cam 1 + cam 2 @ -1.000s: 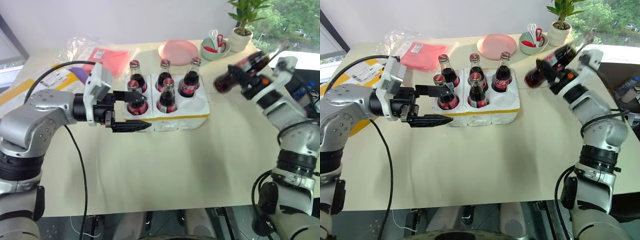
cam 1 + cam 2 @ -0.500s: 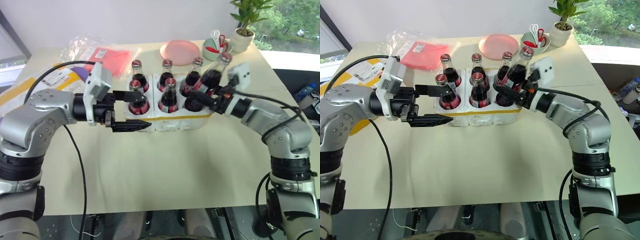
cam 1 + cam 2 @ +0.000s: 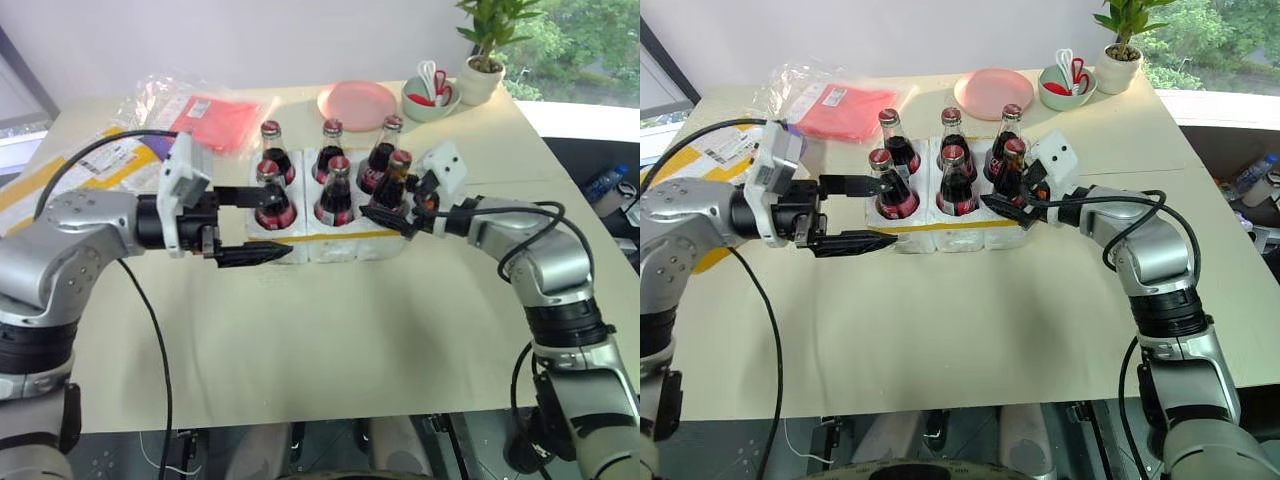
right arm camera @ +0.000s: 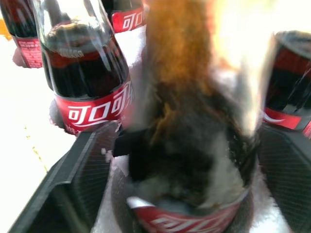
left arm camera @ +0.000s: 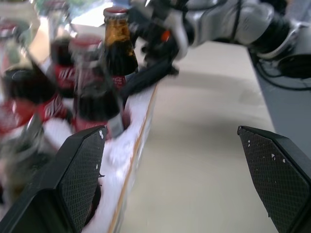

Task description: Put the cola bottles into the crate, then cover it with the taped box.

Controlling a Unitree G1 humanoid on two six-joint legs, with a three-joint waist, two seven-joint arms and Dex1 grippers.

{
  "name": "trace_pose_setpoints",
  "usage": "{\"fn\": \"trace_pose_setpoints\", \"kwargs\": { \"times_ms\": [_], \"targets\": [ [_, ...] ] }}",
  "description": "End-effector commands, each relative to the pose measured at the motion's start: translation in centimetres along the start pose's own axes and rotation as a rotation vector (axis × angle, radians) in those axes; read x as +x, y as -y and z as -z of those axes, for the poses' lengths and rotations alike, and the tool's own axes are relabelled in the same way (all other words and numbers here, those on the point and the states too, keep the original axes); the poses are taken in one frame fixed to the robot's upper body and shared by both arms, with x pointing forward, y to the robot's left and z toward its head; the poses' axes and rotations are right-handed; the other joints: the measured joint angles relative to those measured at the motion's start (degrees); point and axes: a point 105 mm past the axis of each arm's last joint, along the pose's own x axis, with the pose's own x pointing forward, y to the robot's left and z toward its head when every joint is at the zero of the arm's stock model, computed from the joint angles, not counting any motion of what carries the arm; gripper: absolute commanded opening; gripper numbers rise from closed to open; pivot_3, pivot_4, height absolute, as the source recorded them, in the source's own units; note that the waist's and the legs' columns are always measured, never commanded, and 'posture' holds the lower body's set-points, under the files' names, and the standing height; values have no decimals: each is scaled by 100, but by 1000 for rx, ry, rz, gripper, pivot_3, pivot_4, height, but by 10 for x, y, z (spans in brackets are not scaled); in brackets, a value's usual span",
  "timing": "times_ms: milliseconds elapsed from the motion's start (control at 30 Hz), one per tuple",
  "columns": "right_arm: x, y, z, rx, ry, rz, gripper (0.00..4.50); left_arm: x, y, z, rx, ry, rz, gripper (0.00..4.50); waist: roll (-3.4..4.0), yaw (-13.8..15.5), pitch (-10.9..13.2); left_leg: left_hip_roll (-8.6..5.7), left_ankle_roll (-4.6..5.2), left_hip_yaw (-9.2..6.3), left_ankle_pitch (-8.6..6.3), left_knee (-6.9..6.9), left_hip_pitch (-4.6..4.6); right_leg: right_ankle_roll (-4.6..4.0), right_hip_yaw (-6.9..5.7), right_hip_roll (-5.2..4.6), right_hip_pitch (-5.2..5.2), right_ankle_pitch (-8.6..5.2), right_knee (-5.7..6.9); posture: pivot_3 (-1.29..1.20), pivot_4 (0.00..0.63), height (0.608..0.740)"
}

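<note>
Twin head views down over the crate (image 3: pixel 395 238); wrist views close beside its bottles (image 4: pixel 87 73).

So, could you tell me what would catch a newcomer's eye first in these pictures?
Probably the white crate mid-table, with six cola bottles standing in its holes. The right gripper sits around the front right bottle, fingers apart, while the open left gripper hovers at the crate's left end. A pink plate lies behind.
</note>
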Motion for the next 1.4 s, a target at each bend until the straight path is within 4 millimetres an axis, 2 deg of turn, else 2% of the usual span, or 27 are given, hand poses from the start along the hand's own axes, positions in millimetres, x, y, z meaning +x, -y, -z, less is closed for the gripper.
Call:
{"fn": "trace_pose_setpoints", "kwargs": {
  "times_ms": [33, 167, 267, 333, 400, 500, 600, 767, 833, 967, 1100, 1267, 1400],
  "targets": [
    [-23, 0, -28, -64, 56, -43, 4365, -21, -6, -5, 76, -32, -156, 4500, 0, 11, 0, -1, 0, 0, 0, 0, 0, 0, 0, -1, 0, 0, 0, 0, 150, 740],
    [-67, 1, -71, -74, 131, -125, 4365, -62, -18, 6, 130, -127, -453, 4500, 3, 34, 2, -1, 4, -1, -3, -2, -4, 0, 0, -3, 0, 0, -10, 0, 150, 740],
    [-94, 14, -96, -48, 185, -103, 4365, -92, -24, 12, 179, -210, -662, 4500, -2, 32, 3, 1, 5, -2, -5, -2, -1, -1, -1, -5, 7, 0, -18, 0, 150, 740],
    [-112, 26, -108, -15, 205, -74, 4365, -121, -23, 20, 231, -325, -810, 4500, -5, 12, 1, 6, 4, -3, -6, -2, 2, -2, -2, -7, 12, 0, -21, 0, 150, 740],
    [-124, 30, -112, -16, 206, -79, 4365, -154, -20, 29, 264, -446, -949, 4500, -7, 15, 0, 6, 5, 4, -6, -12, 4, -4, 0, -14, 10, -2, -25, 0, 150, 740],
    [-127, 30, -110, -32, 203, -96, 4365, -200, -15, 45, 302, -622, -1114, 4500, -7, 16, -1, 9, 6, 9, -7, -17, 3, -11, -1, -19, 7, -6, -28, 0, 150, 740],
    [-125, 21, -108, -28, 219, -171, 4365, -244, -10, 74, 369, -882, -1212, 4500, -2, 21, -3, 10, 6, 17, -8, -16, 3, -21, 0, -27, 7, -11, -29, 0, 150, 740],
    [-121, 7, -104, -49, 216, -264, 4365, -280, -19, 111, 420, -1053, -1252, 4500, -6, 129, -5, 9, -7, 14, -17, -12, 1, -22, -2, -31, 8, -12, -31, 0, 150, 740],
    [-120, 9, -105, -42, 223, -256, 4365, -289, -28, 130, 437, -1088, -1257, 4500, -4, 171, -6, 8, -9, 14, -18, -11, 1, -21, -2, -31, 7, -11, -31, 0, 150, 740],
    [-123, 10, -109, -30, 247, -236, 4365, -288, -56, 154, 527, -1096, -1262, 4500, -12, 168, -11, 5, -10, 14, -18, -9, -1, -3, -5, -32, 2, 0, -26, 0, 150, 740],
    [-129, 9, -111, -35, 245, -209, 4365, -283, -82, 166, 588, -1090, -1272, 4500, -24, 161, -17, 5, -10, 14, -17, -10, -4, -2, -6, -29, -6, 2, -19, 0, 150, 740],
    [-137, 8, -113, -32, 246, -182, 4365, -275, -102, 171, 636, -1090, -1266, 4500, -30, 126, -20, 3, 2, 19, -11, -12, -6, 0, -4, -31, -11, 4, -15, 0, 150, 740],
    [-146, 12, -115, -35, 243, -122, 4365, -275, -113, 176, 598, -1108, -1304, 4500, -33, 145, -22, 3, 4, 20, -10, -10, -5, 0, -4, -29, -12, 4, -5, 0, 150, 740]
  ]
}}
